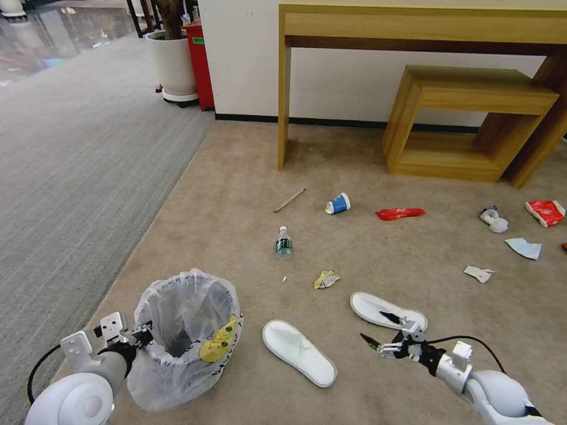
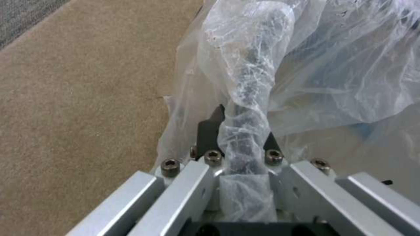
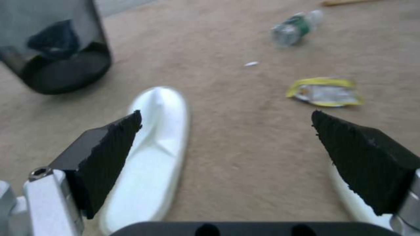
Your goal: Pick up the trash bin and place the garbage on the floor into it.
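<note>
**Bin gripped at its rim, litter scattered**

Trash bin (image 1: pixel 183 336) stands on the beige floor (image 1: pixel 236 195), its bag-wrapped rim pinched by the left gripper (image 2: pixel 240 131). The right gripper (image 1: pixel 381 330) hangs spread wide between two white slippers (image 1: pixel 298 351), near a yellow wrapper (image 3: pixel 325 92) and a bottle (image 1: pixel 284 242).

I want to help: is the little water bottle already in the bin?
No, the bottle lies on the floor, beyond the trash bin.
</note>
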Controlling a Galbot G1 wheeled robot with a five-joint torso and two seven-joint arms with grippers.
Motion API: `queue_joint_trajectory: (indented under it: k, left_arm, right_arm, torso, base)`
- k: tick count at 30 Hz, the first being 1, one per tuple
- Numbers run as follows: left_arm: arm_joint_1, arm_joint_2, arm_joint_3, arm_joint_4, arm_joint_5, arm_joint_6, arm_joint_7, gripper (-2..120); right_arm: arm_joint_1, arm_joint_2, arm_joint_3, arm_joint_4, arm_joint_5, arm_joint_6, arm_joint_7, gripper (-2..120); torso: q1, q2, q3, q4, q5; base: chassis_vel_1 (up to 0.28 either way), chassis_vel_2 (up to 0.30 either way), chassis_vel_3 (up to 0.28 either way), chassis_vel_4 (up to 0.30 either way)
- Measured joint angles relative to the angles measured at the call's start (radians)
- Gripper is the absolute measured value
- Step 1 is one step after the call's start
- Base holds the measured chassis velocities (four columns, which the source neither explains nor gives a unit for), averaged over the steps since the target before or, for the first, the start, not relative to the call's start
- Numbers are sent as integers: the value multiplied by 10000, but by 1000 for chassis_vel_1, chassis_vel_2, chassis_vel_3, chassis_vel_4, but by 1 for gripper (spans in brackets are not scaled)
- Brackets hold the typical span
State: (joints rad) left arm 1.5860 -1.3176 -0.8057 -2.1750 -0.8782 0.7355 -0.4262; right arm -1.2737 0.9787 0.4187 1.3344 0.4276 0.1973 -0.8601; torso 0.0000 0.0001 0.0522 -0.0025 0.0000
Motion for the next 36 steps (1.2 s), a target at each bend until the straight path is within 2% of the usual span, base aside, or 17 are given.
queue_joint_trajectory:
  k: [5,9,14,16,23,36]
  left_arm:
    - [-34,-55,5,86,31,0,-6,1]
    - [-63,-93,17,150,59,0,-9,1]
    - [-82,-109,7,181,65,0,-13,1]
    - [-83,-120,-12,209,60,0,-16,1]
    - [-56,-209,-6,239,81,0,-19,1]
    - [46,-262,-29,144,79,0,-17,1]
  right_arm:
    - [396,115,-580,-452,56,90,-104,100]
    - [758,487,-1126,-1023,-110,253,-58,100]
    - [1161,1175,-1731,-1749,-431,428,105,100]
    - [1456,1667,-2071,-2303,-593,537,181,99]
    - [1992,2614,-2419,-3199,-985,714,405,99]
    - [2684,3409,-2591,-4504,-1391,1001,734,98]
  torso:
    - [0,0,1,-1,-1]
    - [0,0,1,-2,-3]
    - [0,0,0,-2,-2]
    - [0,0,1,-1,0]
    - [0,0,1,-1,-2]
    - [0,0,0,-2,-2]
  base:
    - [0,0,0,0]
    - [0,0,0,0]
    - [0,0,0,0]
    - [0,0,0,0]
    - [0,0,0,0]
    - [0,0,0,0]
